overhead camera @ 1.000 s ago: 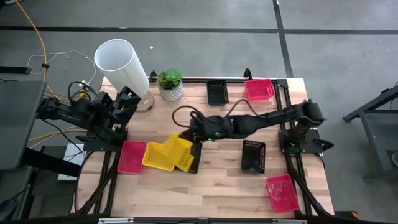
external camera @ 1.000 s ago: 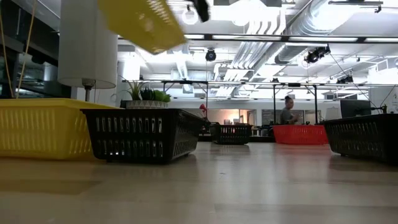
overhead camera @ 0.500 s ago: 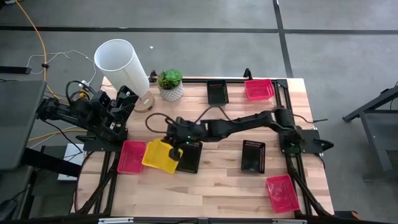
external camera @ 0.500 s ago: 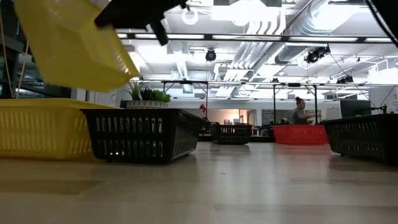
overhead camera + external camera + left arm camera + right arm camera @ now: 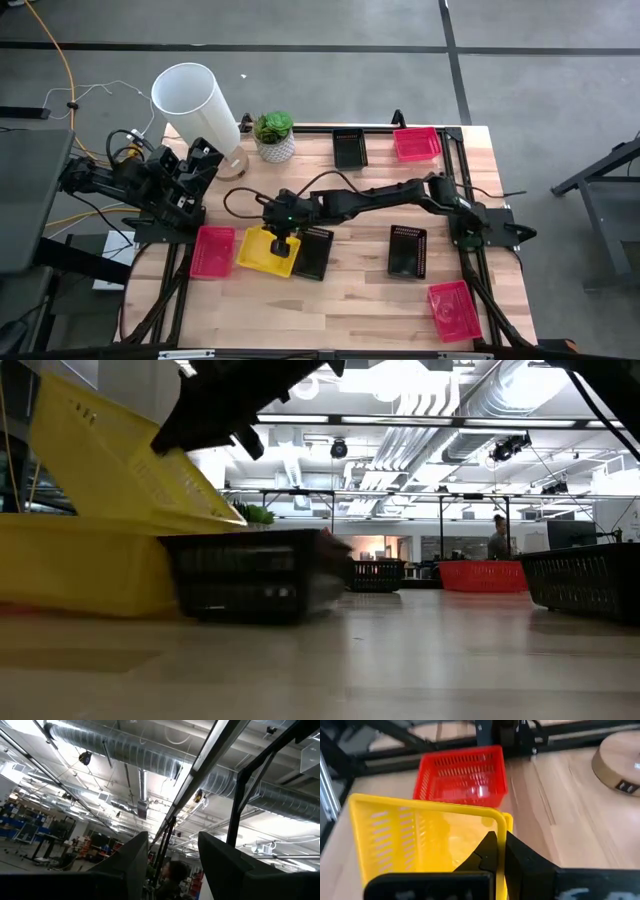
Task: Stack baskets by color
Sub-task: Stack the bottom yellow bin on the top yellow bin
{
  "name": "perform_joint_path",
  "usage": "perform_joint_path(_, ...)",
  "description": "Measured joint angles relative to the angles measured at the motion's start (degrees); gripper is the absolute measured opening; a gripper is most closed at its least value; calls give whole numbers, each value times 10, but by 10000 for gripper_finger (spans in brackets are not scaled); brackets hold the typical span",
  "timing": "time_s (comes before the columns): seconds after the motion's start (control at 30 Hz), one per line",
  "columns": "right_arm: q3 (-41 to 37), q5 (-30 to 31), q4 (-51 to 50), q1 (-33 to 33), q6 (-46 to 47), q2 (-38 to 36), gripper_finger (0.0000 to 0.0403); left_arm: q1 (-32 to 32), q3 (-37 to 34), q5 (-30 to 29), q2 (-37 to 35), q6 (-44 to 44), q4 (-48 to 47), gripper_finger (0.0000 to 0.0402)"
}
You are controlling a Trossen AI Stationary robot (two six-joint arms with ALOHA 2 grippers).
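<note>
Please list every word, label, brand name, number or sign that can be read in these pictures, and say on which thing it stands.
No text can be read in any view.
The wooden disc in the right wrist view bears a small dark label, too blurred to read.
The yellow baskets, red baskets and black baskets show no markings.

Two dark, near-black jointed arms, matte housings. Right arm (image 5: 400,192): slim link segments, black cable looping beside the wrist, small green light near the right hand (image 5: 283,243). Left arm (image 5: 140,180): blocky dark housings, yellowish wiring at its base. Hand fingers (image 5: 490,852) black, flat, angular.
</note>
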Motion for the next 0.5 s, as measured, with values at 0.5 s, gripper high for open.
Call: perform_joint_path(0.5,0,-70,-43,-8,-12,-1,4,0,0,-3,0,1,0,161)
